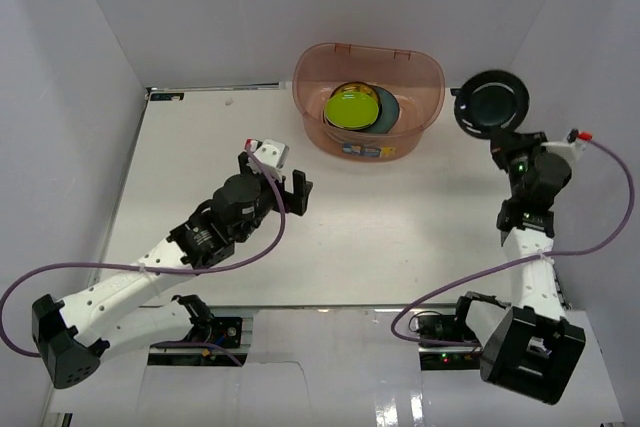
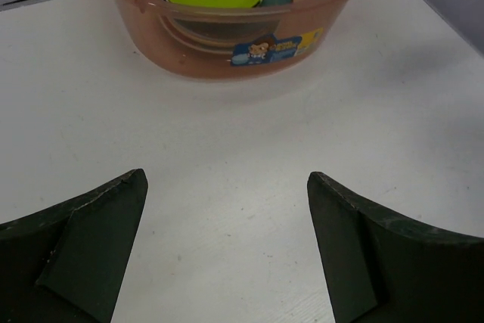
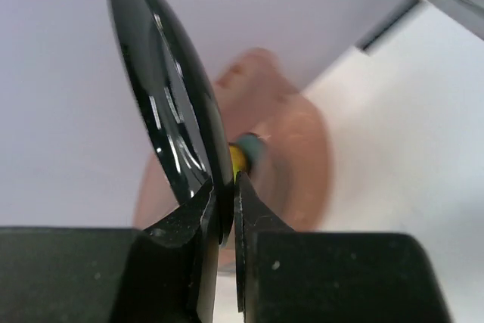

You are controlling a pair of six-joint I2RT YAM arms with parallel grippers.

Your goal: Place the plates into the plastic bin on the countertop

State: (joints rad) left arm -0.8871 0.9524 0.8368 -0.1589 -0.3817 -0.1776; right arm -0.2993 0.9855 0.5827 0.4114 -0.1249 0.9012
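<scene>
bright, even light; blurred wrist background

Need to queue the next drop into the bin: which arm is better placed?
Right. The right gripper is shut on the rim of the black plate, holding it up just right of the plastic bin. The left gripper is open and empty, facing the bin.
</scene>
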